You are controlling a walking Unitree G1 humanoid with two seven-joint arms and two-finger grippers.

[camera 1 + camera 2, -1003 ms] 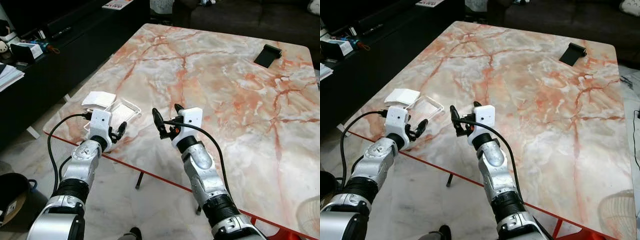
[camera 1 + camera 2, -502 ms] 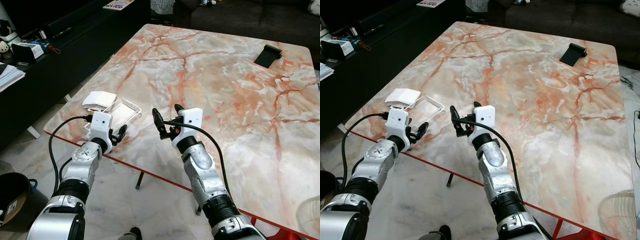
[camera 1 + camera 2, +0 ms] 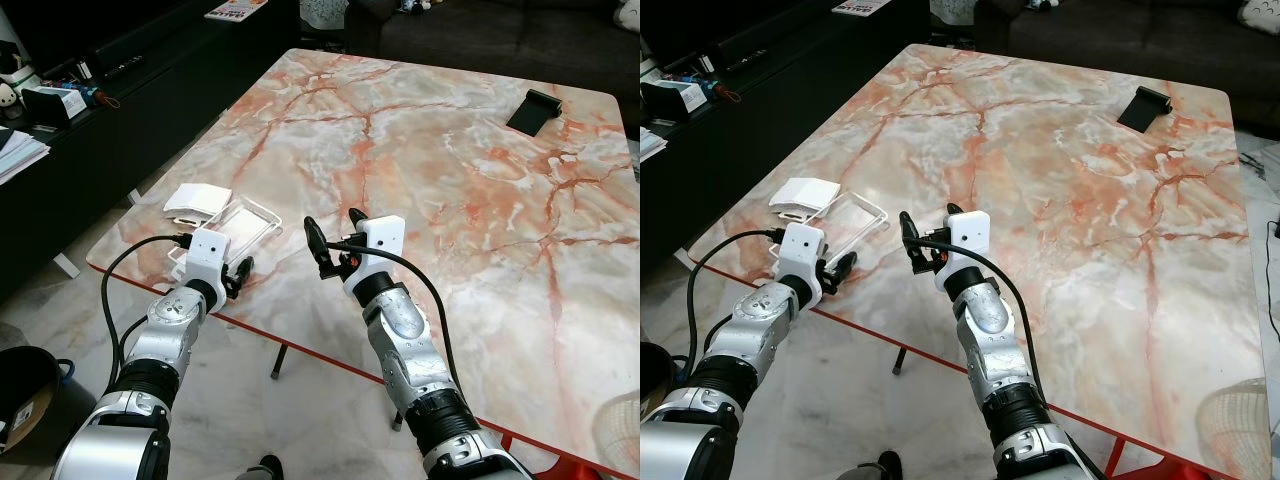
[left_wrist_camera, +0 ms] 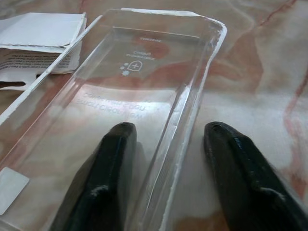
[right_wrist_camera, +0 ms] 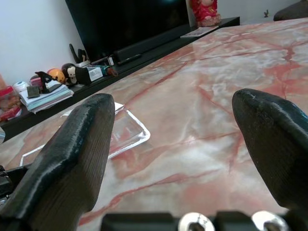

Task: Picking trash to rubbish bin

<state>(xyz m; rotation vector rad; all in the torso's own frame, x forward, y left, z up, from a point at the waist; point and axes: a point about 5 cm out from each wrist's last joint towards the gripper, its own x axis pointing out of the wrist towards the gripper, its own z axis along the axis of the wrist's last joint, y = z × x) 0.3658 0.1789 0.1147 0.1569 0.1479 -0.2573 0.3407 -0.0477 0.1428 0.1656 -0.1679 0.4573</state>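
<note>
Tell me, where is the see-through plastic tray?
The clear plastic tray lies near the table's left front corner, beside the white paper packet, just ahead of the left gripper.

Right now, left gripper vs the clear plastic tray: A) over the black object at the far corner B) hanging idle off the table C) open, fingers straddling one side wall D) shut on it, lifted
C: the left gripper is open, one finger inside the clear plastic tray and the other outside its side wall.
</note>
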